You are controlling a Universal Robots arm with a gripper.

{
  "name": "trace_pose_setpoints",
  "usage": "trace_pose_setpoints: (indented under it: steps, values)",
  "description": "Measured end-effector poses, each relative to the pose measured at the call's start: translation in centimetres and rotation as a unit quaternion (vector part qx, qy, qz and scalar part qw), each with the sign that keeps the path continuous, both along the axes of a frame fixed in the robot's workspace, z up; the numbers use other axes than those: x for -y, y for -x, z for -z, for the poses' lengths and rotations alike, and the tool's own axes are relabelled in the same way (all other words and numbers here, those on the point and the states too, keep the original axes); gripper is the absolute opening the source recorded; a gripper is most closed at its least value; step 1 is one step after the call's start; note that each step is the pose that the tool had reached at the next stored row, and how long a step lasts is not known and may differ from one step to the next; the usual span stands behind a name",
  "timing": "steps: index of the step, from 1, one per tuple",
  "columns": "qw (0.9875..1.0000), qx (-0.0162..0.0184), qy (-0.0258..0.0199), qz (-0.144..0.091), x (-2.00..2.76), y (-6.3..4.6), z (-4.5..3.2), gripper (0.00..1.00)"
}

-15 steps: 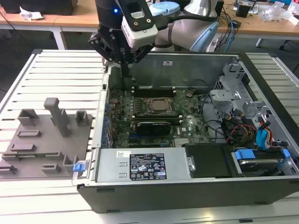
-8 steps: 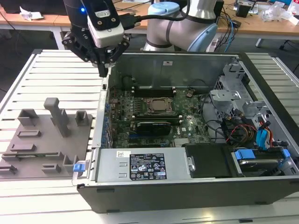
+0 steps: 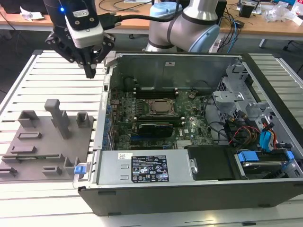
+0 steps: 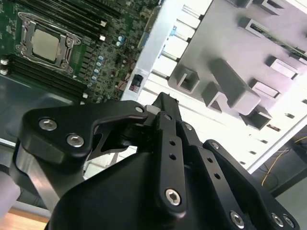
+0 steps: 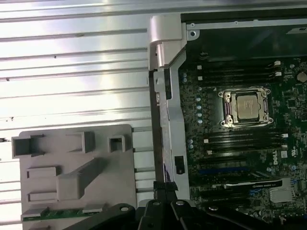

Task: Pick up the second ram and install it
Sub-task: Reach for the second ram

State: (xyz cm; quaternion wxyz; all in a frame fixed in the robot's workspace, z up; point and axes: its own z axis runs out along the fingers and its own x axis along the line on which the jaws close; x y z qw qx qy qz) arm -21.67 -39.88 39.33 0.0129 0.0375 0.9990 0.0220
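Gripper (image 3: pixel 90 71): fingers clenched together, nothing betw. them; tips hang over slatted table (image 3: pixel 42 75).
Open PC case (image 3: pixel 189 198): side wall just beside fingertips.
Second ram (image 3: pixel 35 156): green stick, flat in slot of gray fixture (image 3: pixel 45 139), well apart from fingertips.

Open computer case (image 3: pixel 189 187) lying on slatted metal table (image 3: pixel 52 75), motherboard (image 3: pixel 124 113) exposed, CPU socket (image 3: pixel 161 107) near its middle. Grey fixture plate (image 3: pixel 42 142) with upright holders just beside case, on the exterior view's left. Wooden desk (image 3: pixel 265 26) behind.
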Motion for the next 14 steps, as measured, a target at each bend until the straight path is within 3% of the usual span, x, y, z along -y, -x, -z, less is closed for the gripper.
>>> trace_pose_setpoints:
  steps: [4, 6, 14]
  values:
    - [1.0000, 0.0001, 0.0000, 0.000, 0.00, 1.5, 0.00, 0.11]
    - [1.0000, 0.0003, 0.0000, 0.000, 0.00, 3.0, 0.00, 0.11]
    - [1.0000, 0.0004, 0.0000, 0.000, 0.00, 6.1, 0.01, 0.11]
